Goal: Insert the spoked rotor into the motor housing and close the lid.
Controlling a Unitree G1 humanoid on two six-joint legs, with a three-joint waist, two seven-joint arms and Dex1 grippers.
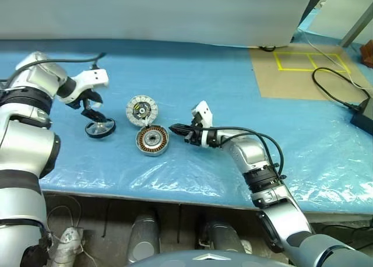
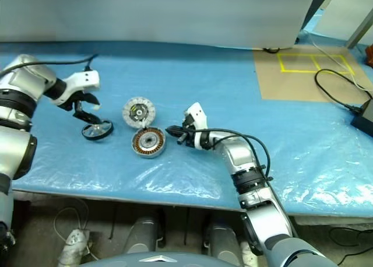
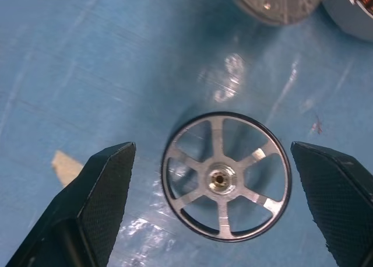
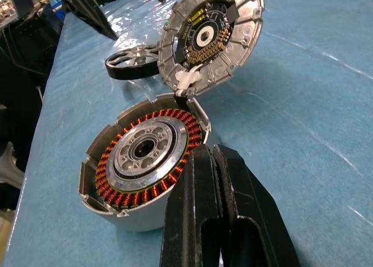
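Directly below open left end effector (image 3: 213,162): spoked rotor (image 3: 226,176), untouched.

Motor housing (image 3: 355,7) cut off

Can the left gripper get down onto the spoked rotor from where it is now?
Probably yes: the left gripper hangs open above the spoked rotor, which lies flat and alone on the blue sheet, a finger on either side.
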